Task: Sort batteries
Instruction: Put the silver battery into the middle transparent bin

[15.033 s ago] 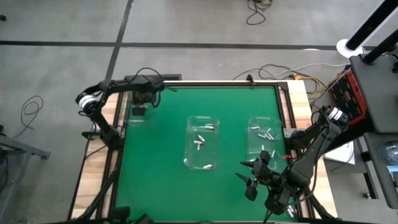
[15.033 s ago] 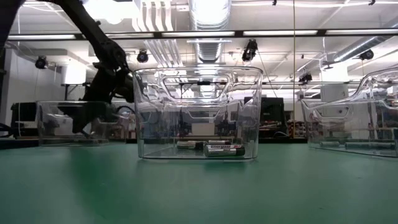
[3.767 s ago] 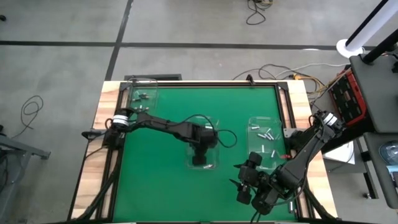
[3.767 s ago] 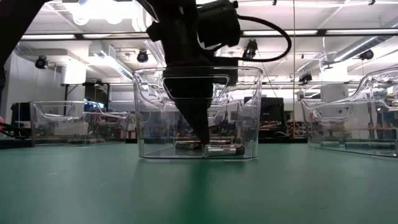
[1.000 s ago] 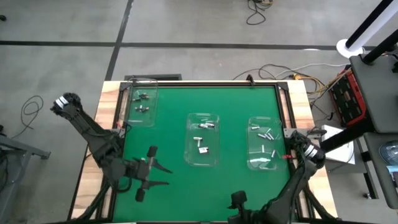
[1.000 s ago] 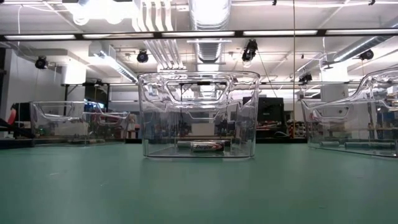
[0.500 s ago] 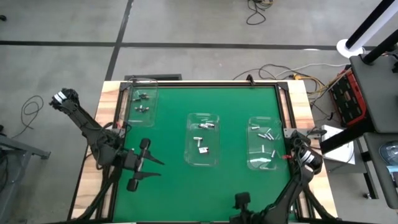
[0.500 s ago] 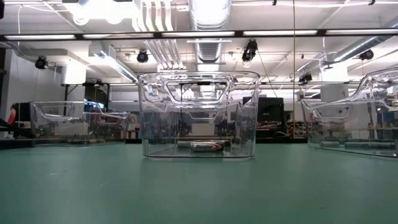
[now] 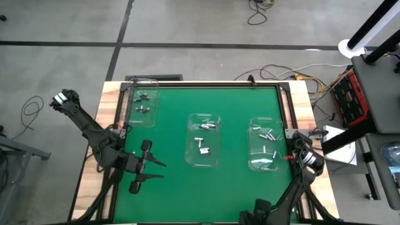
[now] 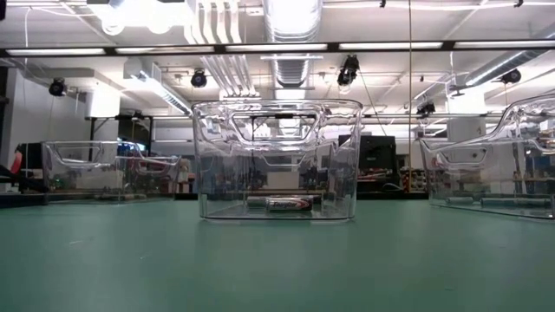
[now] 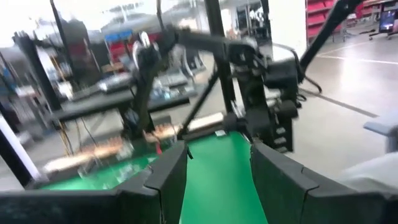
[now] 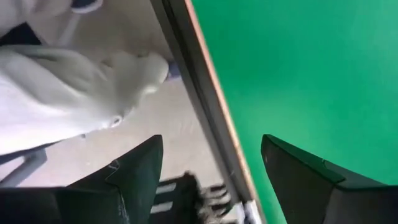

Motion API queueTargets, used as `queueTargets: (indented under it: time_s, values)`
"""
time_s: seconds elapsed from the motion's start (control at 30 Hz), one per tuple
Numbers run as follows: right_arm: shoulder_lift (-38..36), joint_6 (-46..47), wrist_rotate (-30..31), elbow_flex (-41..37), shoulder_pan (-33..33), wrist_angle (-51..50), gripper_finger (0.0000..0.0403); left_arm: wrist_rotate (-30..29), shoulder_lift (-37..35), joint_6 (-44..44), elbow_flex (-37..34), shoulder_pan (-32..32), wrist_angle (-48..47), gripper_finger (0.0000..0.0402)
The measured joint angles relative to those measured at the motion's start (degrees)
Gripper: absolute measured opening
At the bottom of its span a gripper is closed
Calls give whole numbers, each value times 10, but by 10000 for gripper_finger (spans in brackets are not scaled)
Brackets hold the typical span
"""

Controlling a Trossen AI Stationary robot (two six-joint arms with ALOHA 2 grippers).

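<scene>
green-topped table [image 9: 175,125], wood-edged; three clear bins directly on it: left bin [image 9: 142,103] at far corner, middle bin [image 9: 204,140] central, right bin [image 9: 267,144] near right edge.

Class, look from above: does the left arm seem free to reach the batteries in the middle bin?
Probably yes. The left gripper hangs open and empty over bare green mat, the middle bin is open-topped, and nothing stands between them. The batteries lie uncovered inside.
</scene>
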Motion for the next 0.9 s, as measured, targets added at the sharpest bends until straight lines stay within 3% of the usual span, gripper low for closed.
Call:
queueTargets:
  time_s: [0.23,0.47,0.67,0.9]
  values:
    - [34,80,-147,-1,1,-65,245,-1,8,55,-2,0,55,156]
    - [1,39,-224,-37,1,-225,230,-1,18,60,-3,0,51,156]
    - [-70,74,-297,-184,-4,-99,228,-1,33,67,-3,0,48,156]
    - [-164,199,-310,-351,-2,71,228,-1,36,61,-3,0,41,156]
